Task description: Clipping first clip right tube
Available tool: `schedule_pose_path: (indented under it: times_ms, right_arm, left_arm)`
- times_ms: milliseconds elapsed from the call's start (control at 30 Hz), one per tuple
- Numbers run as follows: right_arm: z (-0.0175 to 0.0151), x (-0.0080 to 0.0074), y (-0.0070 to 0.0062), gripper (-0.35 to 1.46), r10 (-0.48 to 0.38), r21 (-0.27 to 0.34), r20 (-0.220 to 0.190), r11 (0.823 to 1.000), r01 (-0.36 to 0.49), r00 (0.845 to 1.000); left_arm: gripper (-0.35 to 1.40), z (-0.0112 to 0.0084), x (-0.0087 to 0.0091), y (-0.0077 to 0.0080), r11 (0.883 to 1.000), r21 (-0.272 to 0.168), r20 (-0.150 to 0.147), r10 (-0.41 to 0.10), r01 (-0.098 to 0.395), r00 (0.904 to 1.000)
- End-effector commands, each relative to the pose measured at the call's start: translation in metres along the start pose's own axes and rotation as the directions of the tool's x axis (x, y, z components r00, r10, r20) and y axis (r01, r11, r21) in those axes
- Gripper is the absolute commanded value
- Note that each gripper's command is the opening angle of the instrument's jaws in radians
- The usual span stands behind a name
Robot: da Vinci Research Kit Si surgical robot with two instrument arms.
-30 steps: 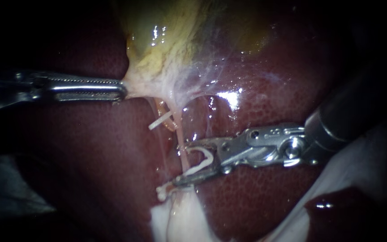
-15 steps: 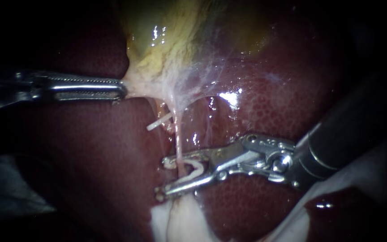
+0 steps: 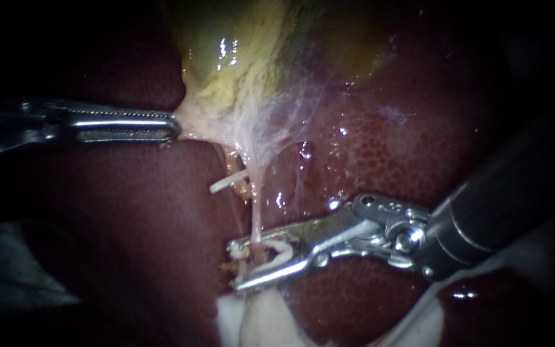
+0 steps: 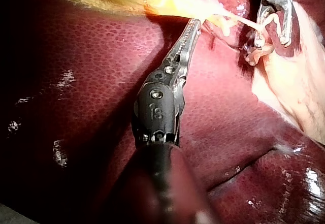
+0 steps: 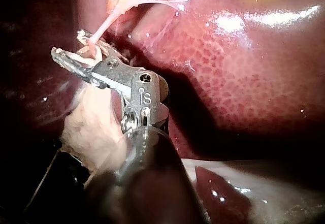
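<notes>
My left instrument (image 3: pixel 175 126) comes in from the left, its jaws shut on the pale edge of the gallbladder (image 3: pixel 239 58), pulling it taut; the left wrist view shows the same hold (image 4: pixel 195 24). A thin pale right tube (image 3: pixel 256 209) runs down from the gallbladder into my right instrument (image 3: pixel 234 265). Its jaws hold a white clip (image 3: pixel 279 248) and are still open around the tube. The right wrist view shows the tube (image 5: pixel 104 26) entering those jaws (image 5: pixel 68 43). Another white clip (image 3: pixel 225 182) sits on the left tube.
Dark red liver (image 3: pixel 380 148) lies under and around everything. Pale fatty tissue (image 3: pixel 258 321) sits just below the right instrument's jaws. White gauze (image 3: pixel 438 315) lies under the right shaft. The right instrument's jaws also show ahead of the left one (image 4: pixel 271 42).
My right instrument has moved left and down along the tube, and its jaws have narrowed somewhat but are still open, with the clip open around the tube. The left instrument has held still.
</notes>
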Motion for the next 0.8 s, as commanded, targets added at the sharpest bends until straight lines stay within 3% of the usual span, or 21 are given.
schedule_pose_path:
  times_ms: [33,233,800]
  right_arm:
    - [-0.0001,0.0,0.0,0.07,0.005,0.0,0.0,1.0,-0.005,1.0]
    - [-0.0004,-0.0002,-0.0002,-0.35,0.057,0.001,-0.002,0.998,-0.057,0.998]
    - [-0.0006,-0.0008,0.0,-0.35,0.066,0.002,0.0,0.998,-0.066,0.998]
  left_arm:
    - [-0.35,0.0,0.0,0.0,1.0,-0.001,0.0,0.0,0.0,1.0]
    - [-0.35,0.0,0.0,0.0,1.0,-0.001,0.0,0.0,0.0,1.0]
    - [-0.35,0.0001,-0.0001,-0.0003,1.0,0.002,0.0,0.0,0.0,1.0]
